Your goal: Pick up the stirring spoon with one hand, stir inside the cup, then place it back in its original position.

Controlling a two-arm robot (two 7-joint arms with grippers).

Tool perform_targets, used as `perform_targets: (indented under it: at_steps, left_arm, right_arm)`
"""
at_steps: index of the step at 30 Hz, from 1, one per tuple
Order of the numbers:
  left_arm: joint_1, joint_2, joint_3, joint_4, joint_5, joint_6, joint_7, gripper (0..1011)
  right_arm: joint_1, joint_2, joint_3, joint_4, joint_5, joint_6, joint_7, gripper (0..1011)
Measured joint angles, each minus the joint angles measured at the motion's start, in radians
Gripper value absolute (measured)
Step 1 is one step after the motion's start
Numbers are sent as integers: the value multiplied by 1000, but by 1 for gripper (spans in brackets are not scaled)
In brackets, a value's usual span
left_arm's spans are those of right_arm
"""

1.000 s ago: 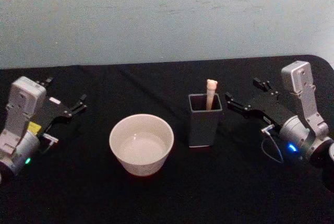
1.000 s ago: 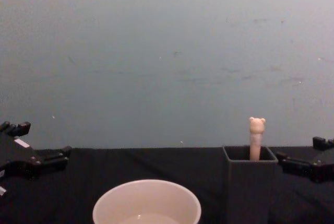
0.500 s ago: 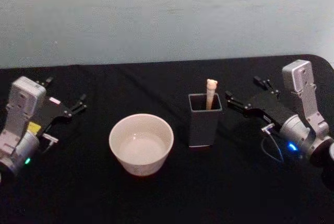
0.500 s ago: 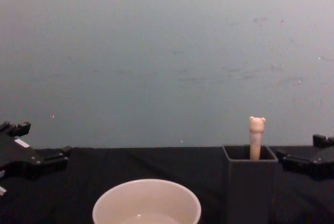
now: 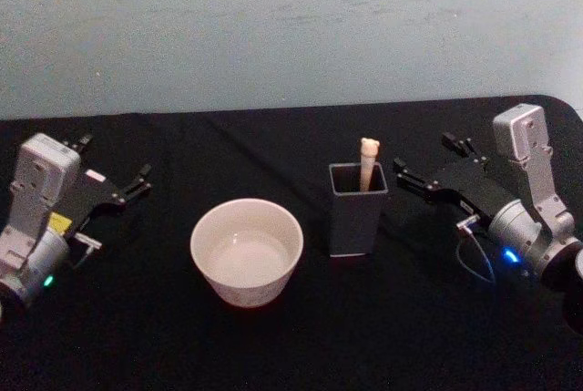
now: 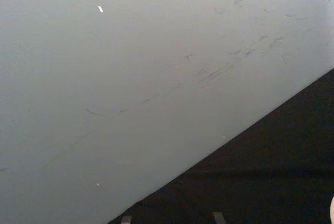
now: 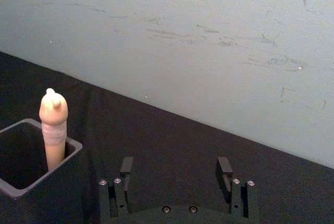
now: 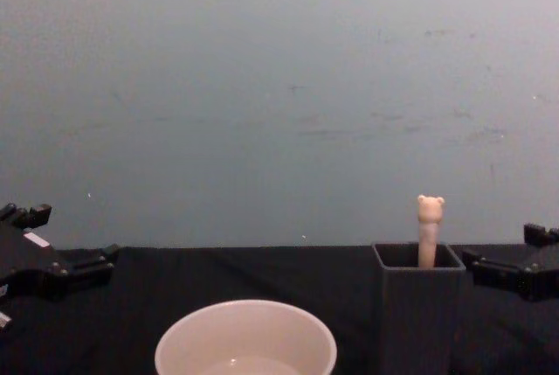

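The stirring spoon stands upright in the dark grey square holder, with its beige bear-head handle sticking out above the rim; its bowl is hidden inside. The cream-white cup sits just left of the holder. My right gripper hovers open to the right of the holder, level with its rim, holding nothing. In the right wrist view the right gripper points past the spoon handle, which is off to one side. My left gripper is open at the far left, well away from the cup.
A black cloth covers the table, and a plain pale wall stands close behind its far edge. There is free room in front of the cup and between the holder and the right gripper.
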Motion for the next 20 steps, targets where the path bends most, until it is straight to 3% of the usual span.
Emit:
perform_targets:
  at_steps: [20]
  left_arm:
    - [0,0,0,0,0,0,0,1001]
  right_arm:
    - [0,0,0,0,0,0,0,1000]
